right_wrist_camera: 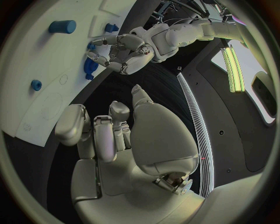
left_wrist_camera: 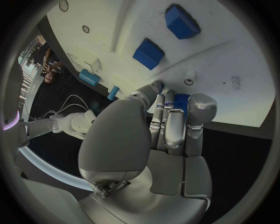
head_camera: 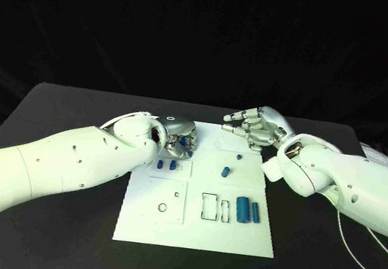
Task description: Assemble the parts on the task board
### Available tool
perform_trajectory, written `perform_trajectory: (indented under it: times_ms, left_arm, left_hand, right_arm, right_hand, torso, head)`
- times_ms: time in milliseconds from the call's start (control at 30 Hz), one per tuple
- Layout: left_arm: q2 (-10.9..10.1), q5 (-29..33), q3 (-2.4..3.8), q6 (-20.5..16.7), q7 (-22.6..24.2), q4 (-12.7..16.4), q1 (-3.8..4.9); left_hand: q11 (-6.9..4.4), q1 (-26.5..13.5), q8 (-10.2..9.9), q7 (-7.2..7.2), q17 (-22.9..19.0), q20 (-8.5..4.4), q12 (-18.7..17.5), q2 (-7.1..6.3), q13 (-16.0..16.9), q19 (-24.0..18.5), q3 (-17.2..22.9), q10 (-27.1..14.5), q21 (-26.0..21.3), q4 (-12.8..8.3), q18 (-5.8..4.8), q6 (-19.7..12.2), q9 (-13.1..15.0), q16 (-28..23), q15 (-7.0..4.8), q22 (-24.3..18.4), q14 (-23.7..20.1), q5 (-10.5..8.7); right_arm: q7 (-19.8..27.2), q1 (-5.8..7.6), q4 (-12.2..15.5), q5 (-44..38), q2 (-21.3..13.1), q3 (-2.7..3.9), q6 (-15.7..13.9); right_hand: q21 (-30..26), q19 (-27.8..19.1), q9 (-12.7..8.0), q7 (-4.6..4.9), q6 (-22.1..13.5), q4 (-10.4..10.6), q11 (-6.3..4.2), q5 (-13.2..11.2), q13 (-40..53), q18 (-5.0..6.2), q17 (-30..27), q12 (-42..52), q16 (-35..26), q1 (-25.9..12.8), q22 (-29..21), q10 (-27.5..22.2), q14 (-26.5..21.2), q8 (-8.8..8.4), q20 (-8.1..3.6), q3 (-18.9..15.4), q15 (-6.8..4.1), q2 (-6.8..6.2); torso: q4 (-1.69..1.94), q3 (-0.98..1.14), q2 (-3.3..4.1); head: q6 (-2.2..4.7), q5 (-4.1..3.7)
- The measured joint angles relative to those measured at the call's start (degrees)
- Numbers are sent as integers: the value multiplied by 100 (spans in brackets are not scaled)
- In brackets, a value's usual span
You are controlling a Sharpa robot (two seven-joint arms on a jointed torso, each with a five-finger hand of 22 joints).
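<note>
Our left silver hand (head_camera: 180,137) curls over the far left corner of the flat white task board (head_camera: 167,222), fingers closing on a small blue peg (left_wrist_camera: 181,99), so we judge a pick is in hand; next we must lift it clear and carry it to its seat. Our right silver hand (head_camera: 258,127) hovers empty, fingers apart, past the board's far edge. More blue parts lie on the white task board.

The task board (head_camera: 195,229) looks like smooth, matt white plastic or card. The parts (head_camera: 242,210) on it are plain blue plastic with a soft sheen. The left hand (head_camera: 180,137) and right hand (head_camera: 257,126) are brushed silver metal; the surface (head_camera: 64,225) is matt black.
</note>
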Motion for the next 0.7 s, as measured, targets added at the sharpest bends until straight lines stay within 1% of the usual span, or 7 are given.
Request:
perform_trajectory:
  times_ms: [67, 100, 133, 300, 467, 567, 700]
  left_arm:
    - [18, -24, 3, 18, -38, -7, 4]
    - [27, -34, 4, 25, -55, -11, 5]
    - [38, -50, 6, 35, -74, -17, 7]
    - [64, -83, 8, 79, -119, -30, 10]
    - [74, -88, 7, 113, -120, -30, 10]
    - [77, -88, 7, 127, -119, -27, 10]
    - [79, -84, 6, 143, -105, -22, 9]
  left_hand:
    - [3, 0, 0, -20, 0, 0, 0, 0, 1, 0, 21, 18, 29, 10, -10, 21, -2, 0, 0, 18, 0, 0]
    - [-12, 0, 0, -15, -6, 0, 0, 0, 1, 0, 38, 45, 52, -7, -75, 46, -8, 0, 0, 36, 0, 0]
    - [-15, -14, 0, -17, -14, -12, 0, 14, 0, 12, 44, 83, 78, -7, -87, 61, -9, 0, 0, 56, 0, 0]
    - [-53, -23, 0, -58, -53, -41, -21, 23, 4, 41, 136, 238, 157, -41, -87, 188, -15, 0, -41, 150, 1, 0]
    - [-90, -46, 0, -69, -98, -55, -36, 46, 14, 55, 175, 337, 231, -81, -87, 277, -24, 0, -41, 231, 1, 0]
    - [-104, -46, -1, -79, -123, -61, -68, 46, 16, 61, 203, 401, 246, -108, -86, 327, -27, 0, -77, 274, 8, 0]
    - [-110, -46, -1, -89, -155, -82, -103, 46, 18, 82, 240, 479, 317, -146, -86, 397, -38, 0, -83, 330, 2, 0]
  right_arm:
    - [0, 0, 1, 0, 0, 0, 1]
    - [0, 0, 1, 0, 0, 0, 1]
    - [0, 0, 1, 0, 0, 0, 2]
    - [0, 0, 6, 0, 0, 0, 5]
    - [0, 0, 8, 0, -1, 0, 7]
    - [0, 0, 10, 0, -1, 0, 10]
    - [0, 0, 12, 0, -3, 0, 14]
  right_hand:
    - [0, 0, 0, 0, 0, 0, 0, 0, 0, 0, 0, 0, 0, 0, 0, 0, 0, 0, 0, 0, 0, 0]
    - [0, 0, 0, 0, 0, 0, 0, 0, 0, 0, 0, 0, 0, 0, 0, 0, 0, 0, 0, 0, 0, 0]
    - [0, 0, 0, 0, 0, 0, 0, 0, 0, 0, 0, 0, 0, 0, 0, 0, 0, 0, 0, 0, 0, 0]
    - [0, 0, 0, 0, 0, 0, 0, 0, 0, 0, 0, 0, 0, 0, 0, 0, 0, 0, 0, 0, 0, 0]
    - [0, 0, 0, 0, 0, 0, 0, 0, 0, 0, 0, 0, 0, 0, 0, 0, 0, 0, 0, 0, 0, 0]
    - [0, 0, 0, 0, 0, 0, 0, 0, 0, 0, 0, 1, 0, 23, 0, 0, 0, 0, 0, 0, 0, 23]
    - [0, 0, 0, 0, 0, 0, 0, 0, 0, 0, 2, 1, 0, 23, 0, 0, 0, 0, 0, 0, 0, 23]
  torso:
    - [0, 0, 0]
    - [0, 1, 0]
    - [2, 0, -1]
    - [6, 1, -4]
    - [9, 2, -8]
    - [9, 2, -9]
    - [9, 2, -9]
  head:
    - [-4, 0]
    - [-7, 0]
    - [-10, -4]
    - [-25, -9]
    - [-31, -10]
    - [-32, -9]
    - [-38, -3]
